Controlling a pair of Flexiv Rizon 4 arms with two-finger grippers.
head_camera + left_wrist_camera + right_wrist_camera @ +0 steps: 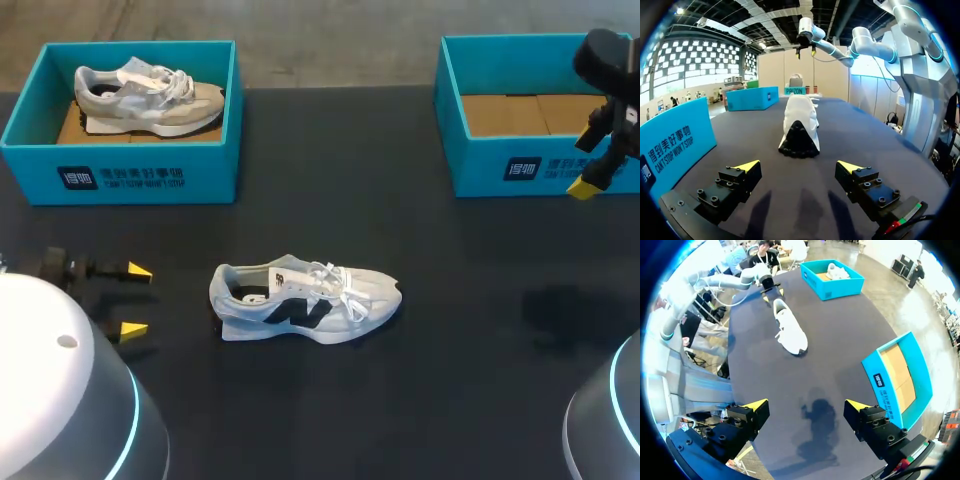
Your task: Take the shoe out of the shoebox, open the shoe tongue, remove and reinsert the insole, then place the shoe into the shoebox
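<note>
A white shoe (pixel 305 300) with a dark side mark lies on the black table, toe to the right, outside both boxes. In the left wrist view the shoe (pixel 800 127) shows heel-on, a short way ahead of my left gripper (pixel 797 167), which is open and empty. That left gripper (pixel 135 299) moves low, just left of the heel. My right gripper (pixel 590 165) hangs high over the front wall of the empty teal shoebox (pixel 480 165) at the right, open with nothing in it. From the right wrist view the shoe (pixel 790 332) and the empty shoebox (pixel 880 377) lie far below the right gripper (pixel 807 407).
A second teal shoebox (pixel 40 160) at the back left holds a grey and beige shoe (pixel 150 95); it shows too in the right wrist view (pixel 827 287) and in the left wrist view, beside my left gripper (pixel 675 145).
</note>
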